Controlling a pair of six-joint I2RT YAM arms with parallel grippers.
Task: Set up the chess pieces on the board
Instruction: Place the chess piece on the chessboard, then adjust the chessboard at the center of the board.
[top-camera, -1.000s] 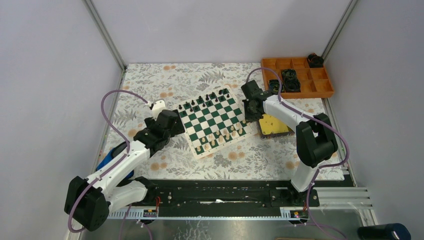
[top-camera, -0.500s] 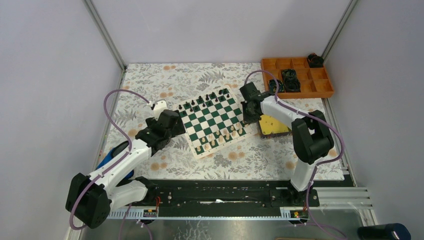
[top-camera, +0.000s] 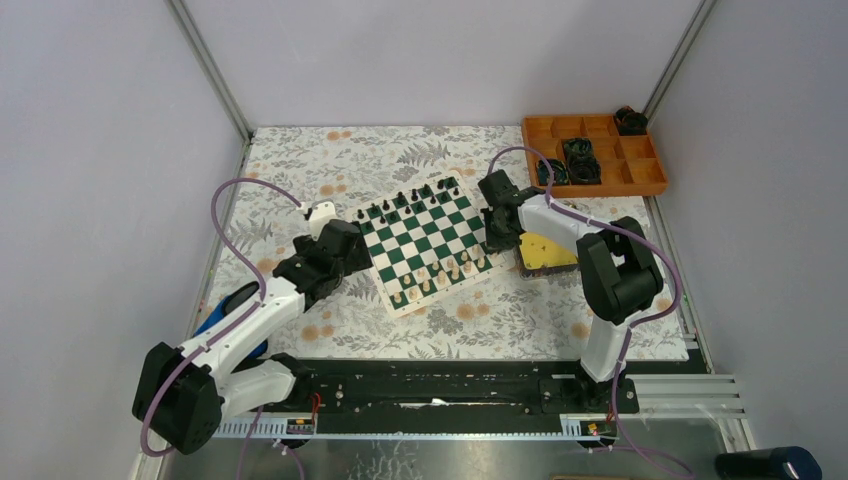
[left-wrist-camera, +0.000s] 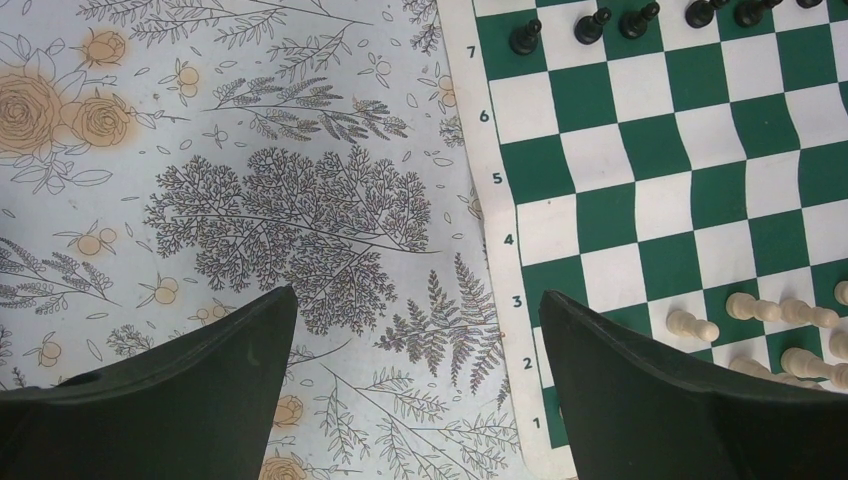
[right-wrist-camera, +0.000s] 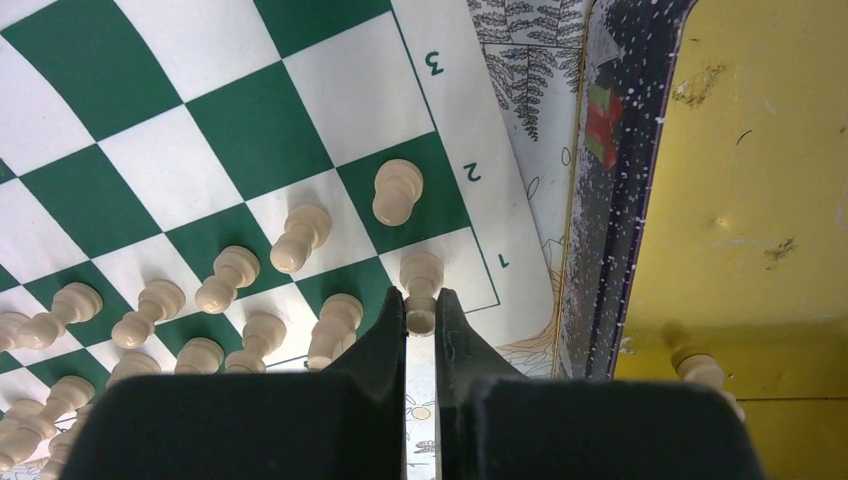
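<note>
- Change: over the last second the right arm has lowered slightly toward the board (top-camera: 425, 232). The left arm has barely moved. No piece on the board has visibly shifted.
- Meaning: this reads as a carry from the tin to the board, now at the placing stage.
- Right fingers (right-wrist-camera: 420, 300): nearly closed, clamped on one cream piece (right-wrist-camera: 420, 280).
- Location: the held piece hangs over the white corner square beside the "1" mark, at the board edge nearest the tin. Contact with the square cannot be confirmed.
- Orientation: its long axis runs along the finger line and is roughly upright. The wider end, probably the base, points down at the board.
- Left fingers (left-wrist-camera: 418, 298): fully spread and empty, over the table (left-wrist-camera: 300, 200) at the board's numbered edge.
- Status: the cream pieces (right-wrist-camera: 300, 238) fill the near rows and the black pieces (left-wrist-camera: 525, 38) line the far side. One cream piece (right-wrist-camera: 700, 370) remains in the tin.
</note>
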